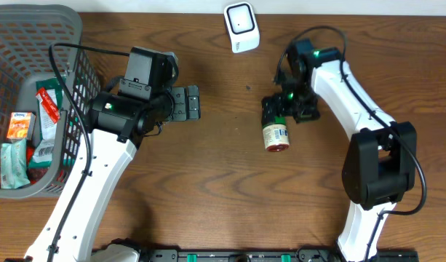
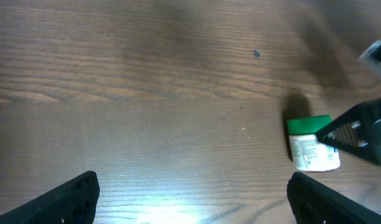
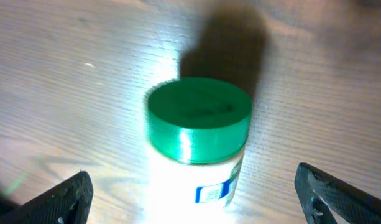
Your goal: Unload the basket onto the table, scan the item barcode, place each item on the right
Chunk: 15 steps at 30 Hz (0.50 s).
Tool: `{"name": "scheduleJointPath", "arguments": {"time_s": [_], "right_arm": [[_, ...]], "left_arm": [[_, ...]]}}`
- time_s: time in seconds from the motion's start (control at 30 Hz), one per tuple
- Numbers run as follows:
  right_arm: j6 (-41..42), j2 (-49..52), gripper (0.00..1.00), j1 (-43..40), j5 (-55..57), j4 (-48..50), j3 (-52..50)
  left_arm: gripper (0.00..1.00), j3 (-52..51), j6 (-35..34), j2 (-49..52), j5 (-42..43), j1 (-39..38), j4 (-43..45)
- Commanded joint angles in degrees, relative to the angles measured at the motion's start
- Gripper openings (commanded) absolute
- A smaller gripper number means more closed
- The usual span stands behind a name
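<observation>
Dark wood-grain table (image 1: 208, 182) fills the overhead view. A gray basket (image 1: 71, 25) holding several packets (image 1: 20, 125) sits at the far left edge. A white scanner (image 1: 241, 28) rests at the top centre. The jar (image 1: 276, 135) lies on its side right of centre, well apart from the scanner, with its lid end pointing toward the right gripper (image 1: 281, 109). The left gripper (image 1: 188, 103) hangs over bare wood near the middle, well apart from the jar.

Left wrist view: the left gripper (image 2: 190, 202) is spread wide, and both fingers (image 2: 59, 199) sit at the lower corners with only tabletop between them. The jar (image 2: 313, 146), with its green lid (image 2: 308, 124) and white label, lies at the right, partly covered by one dark finger of the right gripper (image 2: 361, 134).

Right wrist view: the right gripper (image 3: 193, 180) is spread wide. Its fingers (image 3: 56, 202) stand clear on either side of the jar (image 3: 196, 149) and do not touch it. The green lid (image 3: 198, 115) faces the camera, and a blue-and-white label patch (image 3: 212, 191) shows below it.
</observation>
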Motion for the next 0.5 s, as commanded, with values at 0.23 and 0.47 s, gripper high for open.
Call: {"name": "scheduleJointPath", "arguments": {"time_s": [0.23,0.47], "right_arm": [[-0.1,-0.1,0.99,-6.2,0.0,-3.8,12.6],[-0.1,-0.1,0.99,-13.4,0.0,-3.1,12.7]], "left_arm": [[0.97,0.8,-0.1,-0.5,-0.3,0.2,-0.2],[0.96,0.7,-0.1,-0.5,-0.3,0.2,4.2]]}}
